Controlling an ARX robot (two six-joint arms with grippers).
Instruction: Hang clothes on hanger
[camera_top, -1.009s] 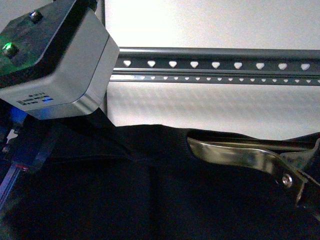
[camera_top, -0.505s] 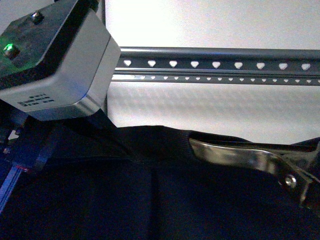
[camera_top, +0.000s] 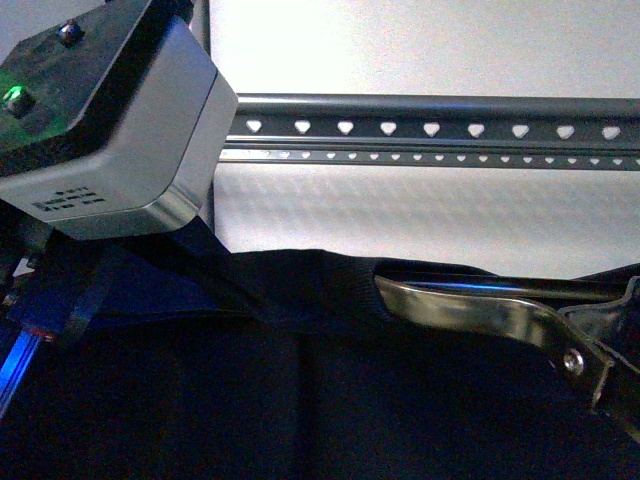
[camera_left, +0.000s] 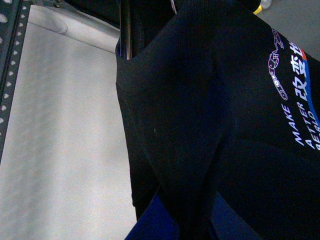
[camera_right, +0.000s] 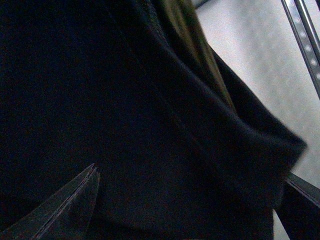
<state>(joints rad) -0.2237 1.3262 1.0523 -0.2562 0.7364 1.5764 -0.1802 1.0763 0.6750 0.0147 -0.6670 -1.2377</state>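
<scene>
Front view shows the shirt (camera_top: 300, 400) held up between both arms, its top edge below the rails of the rack (camera_top: 430, 130) and not yet over them. The left end effector (camera_left: 185, 227) pinches a fold of fabric. The right end effector (camera_top: 420, 305) lies along the ribbed edge, its fingers wide open around the fabric. Lift both sides evenly, keep the edge taut, clear the rail, then lower.

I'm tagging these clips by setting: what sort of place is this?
Probably an indoor laundry-drying spot, or a test setup made like one. A grey metal drying rack with heart-shaped holes stands before a plain white wall, and a black shirt is held up nearer the camera.
</scene>
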